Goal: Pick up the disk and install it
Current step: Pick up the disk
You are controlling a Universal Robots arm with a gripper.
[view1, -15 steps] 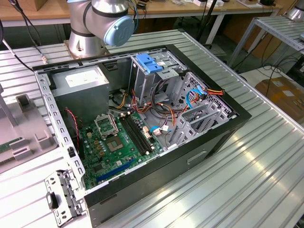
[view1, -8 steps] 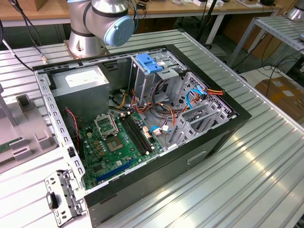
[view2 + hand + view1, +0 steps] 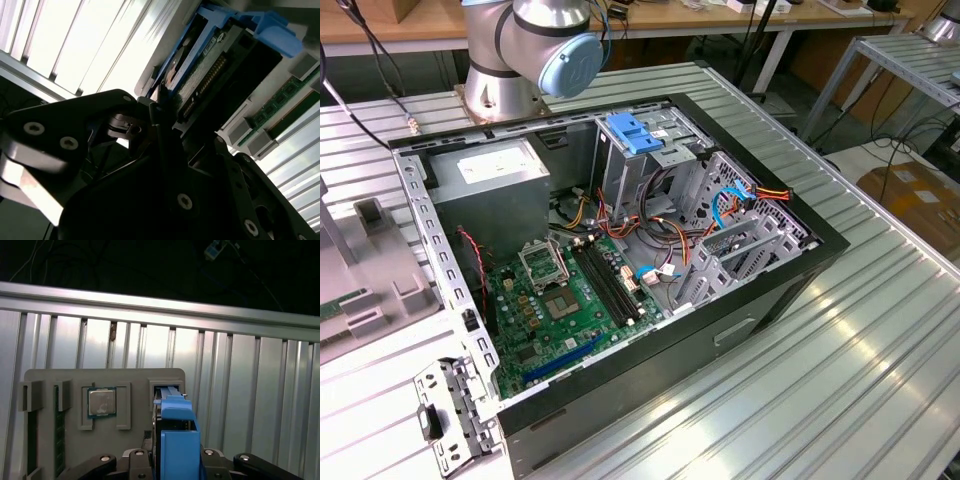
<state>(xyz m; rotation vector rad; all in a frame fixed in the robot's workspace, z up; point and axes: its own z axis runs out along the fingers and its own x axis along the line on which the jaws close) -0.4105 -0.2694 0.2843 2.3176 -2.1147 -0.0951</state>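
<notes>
The black end effector (image 3: 177, 463) is closed on the flat silver-metal disk in its blue plastic carrier frame (image 3: 177, 440). In the first wrist view its dark fingers (image 3: 135, 460) press against the carrier from both sides, with no gap showing between them and the blue plastic. In the second wrist view one fingertip (image 3: 159, 102) lies against the face of the disk (image 3: 210, 67), close to its row of connector pins.

The disk stands on edge over the open slot at one end of a flat grey plastic fixture plate (image 3: 135, 377). I cannot tell whether its far end sits in that slot or has come free of it. On the same plate, a square silver processor chip (image 3: 102, 401) rests in its own pocket beside the slot. A long green memory module (image 3: 59, 430) lies in a groove further along, well apart from the disk. The plate lies on the ribbed aluminium tabletop (image 3: 250, 390), near one of its long edges.

In the exterior view a black tower computer case (image 3: 770, 300) lies open on its side in the middle of the tabletop. Inside are a green motherboard (image 3: 560, 300), a grey power-supply box (image 3: 490, 185) and a bare metal drive cage (image 3: 620, 175) topped by a blue plastic latch (image 3: 632, 135). The silver and pale-blue robot arm base (image 3: 530, 50) stands at the tabletop's far edge behind the case. A loose perforated metal bracket (image 3: 450, 420) lies just beside the case's corner, toward the exterior view's left.
</notes>
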